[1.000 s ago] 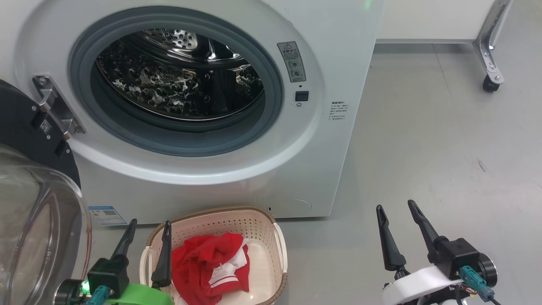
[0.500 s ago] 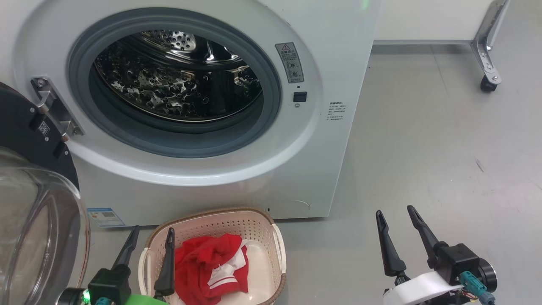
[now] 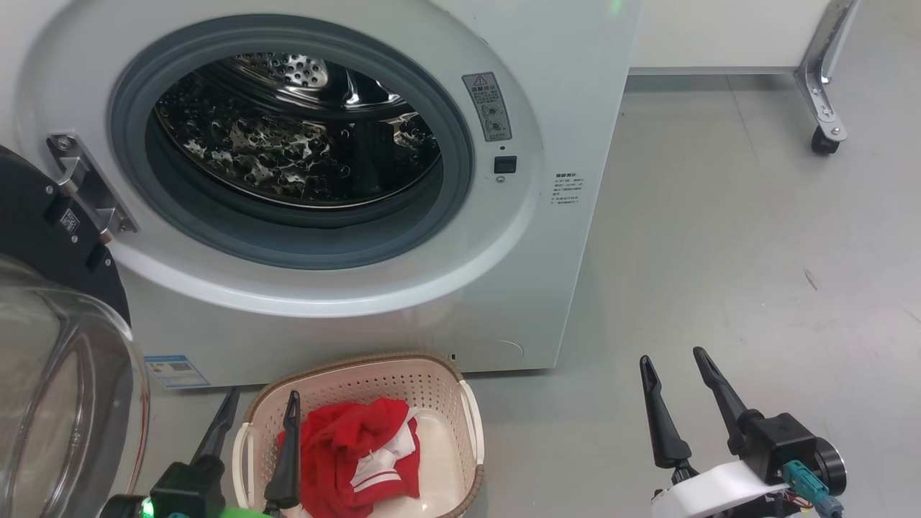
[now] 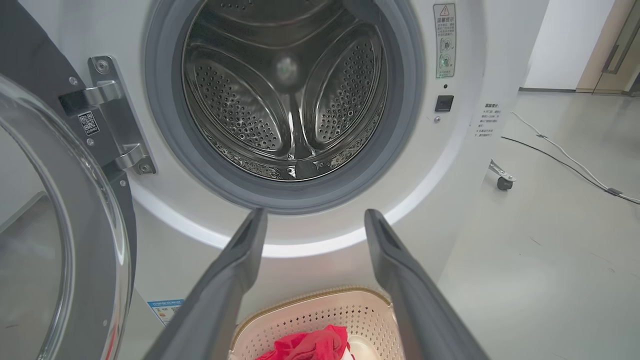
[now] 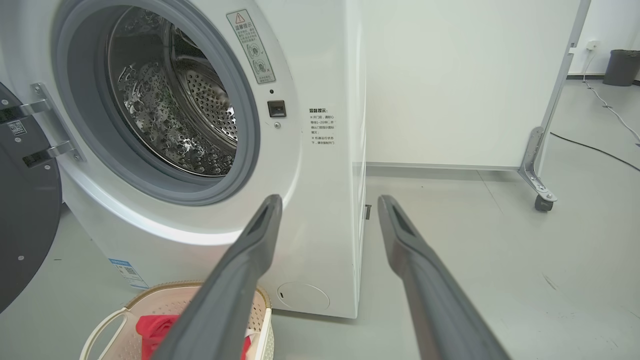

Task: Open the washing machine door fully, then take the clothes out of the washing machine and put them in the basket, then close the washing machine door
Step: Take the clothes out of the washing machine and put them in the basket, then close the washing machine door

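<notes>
Drum (image 3: 288, 151): glossy perf. steel. Door seal (image 3: 288, 248): matt grey rubber. Basket (image 3: 403, 385): cream plastic, perf. Clothes (image 3: 345, 446): soft red cloth.

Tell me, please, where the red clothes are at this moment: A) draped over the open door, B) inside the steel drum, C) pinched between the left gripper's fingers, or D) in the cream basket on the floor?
D: the clothes lie in the basket on the floor in front of the washing machine, whose drum looks empty.
</notes>
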### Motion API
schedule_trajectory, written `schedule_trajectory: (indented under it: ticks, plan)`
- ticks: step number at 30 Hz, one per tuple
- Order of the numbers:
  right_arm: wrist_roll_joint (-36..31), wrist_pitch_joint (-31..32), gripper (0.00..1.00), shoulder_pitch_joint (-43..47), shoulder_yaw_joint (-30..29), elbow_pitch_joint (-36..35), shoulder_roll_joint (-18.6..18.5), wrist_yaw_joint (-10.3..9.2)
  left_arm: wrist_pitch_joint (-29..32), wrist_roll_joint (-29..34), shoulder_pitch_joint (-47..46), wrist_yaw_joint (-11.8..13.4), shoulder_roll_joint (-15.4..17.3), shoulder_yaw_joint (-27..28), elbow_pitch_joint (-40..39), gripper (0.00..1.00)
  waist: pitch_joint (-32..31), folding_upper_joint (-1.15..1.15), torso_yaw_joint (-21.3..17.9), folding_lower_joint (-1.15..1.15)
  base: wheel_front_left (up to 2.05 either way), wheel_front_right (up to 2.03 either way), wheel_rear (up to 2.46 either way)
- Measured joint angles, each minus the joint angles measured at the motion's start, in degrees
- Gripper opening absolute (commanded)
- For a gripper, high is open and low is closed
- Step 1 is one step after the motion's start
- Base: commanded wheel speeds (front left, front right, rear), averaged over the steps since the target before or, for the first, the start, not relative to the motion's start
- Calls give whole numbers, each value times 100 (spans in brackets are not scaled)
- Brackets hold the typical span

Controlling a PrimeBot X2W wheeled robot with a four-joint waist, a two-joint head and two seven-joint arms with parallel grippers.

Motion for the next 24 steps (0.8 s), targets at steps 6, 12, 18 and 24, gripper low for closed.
schedule_trajectory:
  ticks: [6,12,18,24]
  plan:
    - [0,0,100,3,-8,-13,0,0,53,41,22,4,11,-19,-145,100,2,0,-7,0,-17,17,0]
    - [0,0,100,21,-9,-29,2,1,107,67,112,29,22,-23,-289,100,2,0,-13,0,-37,37,0]
    - [0,0,100,23,-8,-54,3,0,109,91,144,53,23,-23,-407,100,9,0,-23,0,-62,62,0]
    - [3,0,100,23,-7,-60,3,-5,160,91,151,54,26,-24,-512,100,23,0,-27,0,-87,87,0]
